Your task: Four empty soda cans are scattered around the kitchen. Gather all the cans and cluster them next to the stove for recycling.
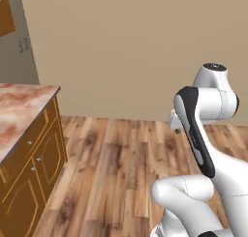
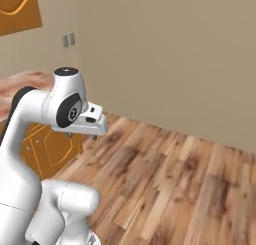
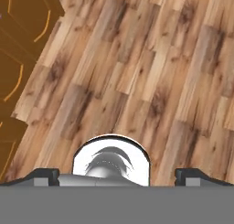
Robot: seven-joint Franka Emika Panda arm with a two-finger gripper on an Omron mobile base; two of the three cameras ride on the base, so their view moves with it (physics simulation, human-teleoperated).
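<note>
The soda cans and the stove are out of view. My gripper point(image 3: 119, 175) is open and empty, its two dark fingertips point(image 3: 45, 175) standing wide apart over the brown plank floor point(image 3: 137, 72). The hand point(image 2: 90, 121) hangs level in front of the folded white arm, above the floor and to the right of the cabinet run. It also shows at the arm's elbow in the left base view point(image 1: 174, 120).
A reddish marble counter point(image 1: 19, 110) on orange wood cabinets point(image 1: 34, 168) stands at the left. A plain beige wall point(image 1: 135, 47) closes the far side, with a wall outlet point(image 2: 68, 39) and an upper cabinet point(image 2: 17, 9). Open floor point(image 2: 175, 189) lies ahead and to the right.
</note>
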